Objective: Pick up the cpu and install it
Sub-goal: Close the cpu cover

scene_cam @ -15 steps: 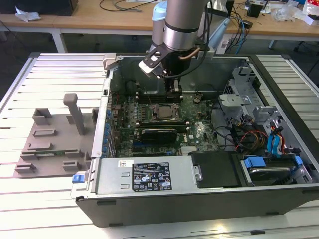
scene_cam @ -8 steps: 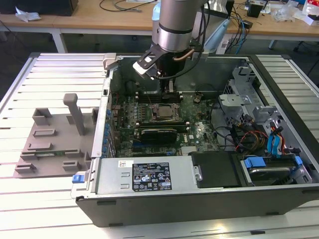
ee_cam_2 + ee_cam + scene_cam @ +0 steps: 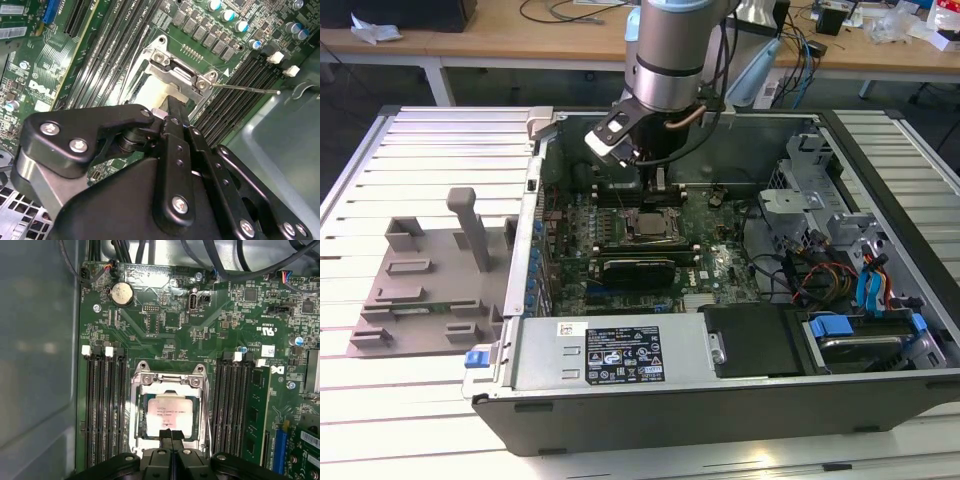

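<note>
I see gripper (image 3: 171,433) jaws pressed together, holding nothing, tips at the edge of the cpu (image 3: 169,412). The cpu lies flat inside the socket frame (image 3: 168,380), mid-motherboard (image 3: 165,320), between the memory slots (image 3: 102,405).

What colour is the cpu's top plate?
The cpu top is silvery-white with faint print; it shows best in the first wrist view.
</note>
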`<state>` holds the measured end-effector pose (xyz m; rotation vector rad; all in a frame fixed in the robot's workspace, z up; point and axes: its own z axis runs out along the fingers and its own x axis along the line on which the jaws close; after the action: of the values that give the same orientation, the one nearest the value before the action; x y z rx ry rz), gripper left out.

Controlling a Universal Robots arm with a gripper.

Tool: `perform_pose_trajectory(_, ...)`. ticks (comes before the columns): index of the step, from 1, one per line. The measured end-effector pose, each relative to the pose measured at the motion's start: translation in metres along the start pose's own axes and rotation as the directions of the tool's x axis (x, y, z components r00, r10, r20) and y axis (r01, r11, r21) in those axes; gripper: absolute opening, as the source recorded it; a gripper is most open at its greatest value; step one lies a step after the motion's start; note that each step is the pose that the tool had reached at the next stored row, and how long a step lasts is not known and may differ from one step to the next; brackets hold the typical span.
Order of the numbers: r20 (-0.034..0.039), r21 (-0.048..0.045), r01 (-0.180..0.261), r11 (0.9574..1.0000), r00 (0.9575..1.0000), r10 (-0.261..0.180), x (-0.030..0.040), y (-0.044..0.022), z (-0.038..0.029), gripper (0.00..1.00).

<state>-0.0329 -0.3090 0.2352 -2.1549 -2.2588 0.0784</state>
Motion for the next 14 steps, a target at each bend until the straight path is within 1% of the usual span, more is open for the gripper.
perform_pose_trajectory(2,0.0001,0.0000,0.000,1.0000,1.0000,0.000,0.0001,-0.0006,0.0020,0.11)
perform_pose_trajectory(7,0.0001,0.0000,0.000,1.0000,1.0000,0.000,0.0001,-0.0011,0.0043,0.11)
perform_pose_trajectory(11,0.0001,0.0000,0.000,1.0000,1.0000,0.000,0.0003,-0.0016,0.0090,0.11)
perform_pose_trajectory(13,0.0000,0.0000,0.000,1.0000,1.0000,0.000,0.0004,-0.0018,0.0129,0.11)
perform_pose_trajectory(14,0.0000,0.0000,0.000,1.0000,1.0000,0.000,0.0005,-0.0039,0.0154,0.11)
